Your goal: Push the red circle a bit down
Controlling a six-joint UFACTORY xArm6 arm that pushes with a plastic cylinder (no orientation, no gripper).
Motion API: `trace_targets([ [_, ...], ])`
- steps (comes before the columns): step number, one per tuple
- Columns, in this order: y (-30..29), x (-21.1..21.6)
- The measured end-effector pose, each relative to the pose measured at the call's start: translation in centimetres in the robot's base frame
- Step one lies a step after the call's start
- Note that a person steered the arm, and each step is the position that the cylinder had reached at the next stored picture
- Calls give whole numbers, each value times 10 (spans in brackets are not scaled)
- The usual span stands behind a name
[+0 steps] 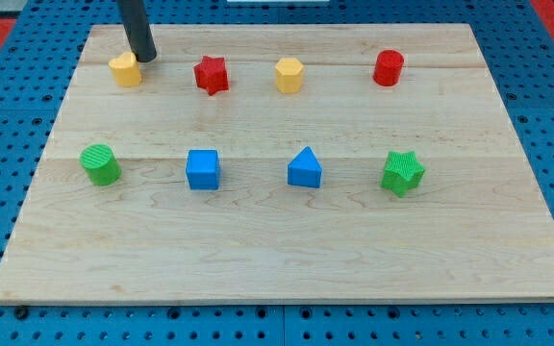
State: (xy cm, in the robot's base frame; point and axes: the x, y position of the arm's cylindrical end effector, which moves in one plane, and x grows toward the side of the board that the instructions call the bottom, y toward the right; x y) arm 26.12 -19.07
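The red circle [389, 68] is a short red cylinder standing near the view's top right of the wooden board [287, 250]. My tip [144, 58] is at the view's top left, touching or just beside the upper right edge of a yellow block [125, 69]. The tip is far to the left of the red circle, with a red star [211, 74] and a yellow hexagon [289, 74] between them in the same row.
A lower row holds a green cylinder [100, 164], a blue cube [202, 169], a blue triangle [305, 168] and a green star [403, 172]. The green star lies below the red circle. Blue pegboard surrounds the board.
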Motion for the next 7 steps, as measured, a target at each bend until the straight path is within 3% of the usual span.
trace_targets([
  [3, 4, 0],
  [4, 57, -14],
  [5, 146, -32],
  [7, 290, -37],
])
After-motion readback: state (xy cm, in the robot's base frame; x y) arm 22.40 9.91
